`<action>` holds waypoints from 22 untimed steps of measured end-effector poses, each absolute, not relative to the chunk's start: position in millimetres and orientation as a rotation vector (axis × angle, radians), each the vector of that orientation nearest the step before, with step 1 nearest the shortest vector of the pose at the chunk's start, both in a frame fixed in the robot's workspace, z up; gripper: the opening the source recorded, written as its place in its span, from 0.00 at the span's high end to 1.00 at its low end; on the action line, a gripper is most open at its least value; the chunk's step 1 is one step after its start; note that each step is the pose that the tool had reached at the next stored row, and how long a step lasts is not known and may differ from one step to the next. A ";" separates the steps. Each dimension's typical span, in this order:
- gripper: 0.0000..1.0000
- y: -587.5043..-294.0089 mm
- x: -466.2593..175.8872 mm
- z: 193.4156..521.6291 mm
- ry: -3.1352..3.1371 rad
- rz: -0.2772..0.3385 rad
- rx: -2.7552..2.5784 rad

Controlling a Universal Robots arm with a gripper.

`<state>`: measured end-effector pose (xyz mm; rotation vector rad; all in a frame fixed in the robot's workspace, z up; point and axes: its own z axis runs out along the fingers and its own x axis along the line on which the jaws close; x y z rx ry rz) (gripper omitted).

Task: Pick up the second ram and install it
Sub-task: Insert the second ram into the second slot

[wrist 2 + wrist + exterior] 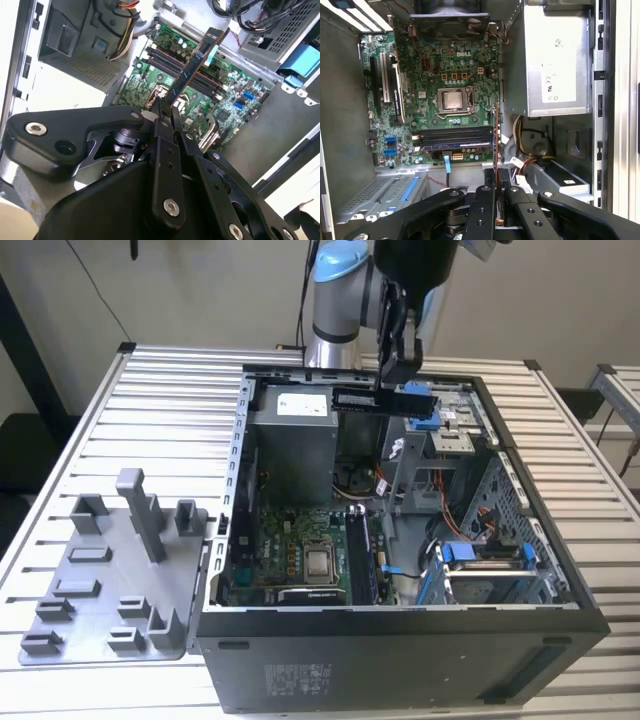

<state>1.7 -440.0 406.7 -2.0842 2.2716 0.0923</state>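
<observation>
The second ram (358, 400) is a thin dark stick held level in the air above the open PC case (400, 618), over its back half. My gripper (391, 380) is shut on the middle of it. In the second wrist view the ram (196, 62) juts out from between the gripper's (167, 111) black fingers, over the green motherboard. In the first wrist view the ram (496, 135) shows edge-on, beside the end of the black memory slots (454, 137), with the gripper (496, 173) clamped on it. The stick hangs well above the board and touches nothing else.
A grey plastic holder (110, 580) with upright pegs lies on the slatted table at the exterior view's left of the case. Inside the case are the silver power supply (555, 60), the CPU socket (454, 100), loose cables and blue-tabbed drive bays (480, 560).
</observation>
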 end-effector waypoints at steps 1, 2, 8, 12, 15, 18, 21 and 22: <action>0.86 -440.0 1.7 406.7 2.274 0.092 -2.081; 0.86 -440.0 1.7 406.7 2.277 0.092 -2.078; 0.86 -440.0 1.7 406.8 2.295 0.091 -2.058; 0.86 -440.0 1.7 406.7 2.306 0.091 -2.045; 0.86 -440.0 1.7 406.7 2.314 0.090 -2.035; 0.86 -440.0 1.7 406.7 2.323 0.090 -2.025; 0.86 -440.0 1.7 406.7 2.329 0.090 -2.018; 0.86 -440.0 1.7 406.7 2.333 0.089 -2.013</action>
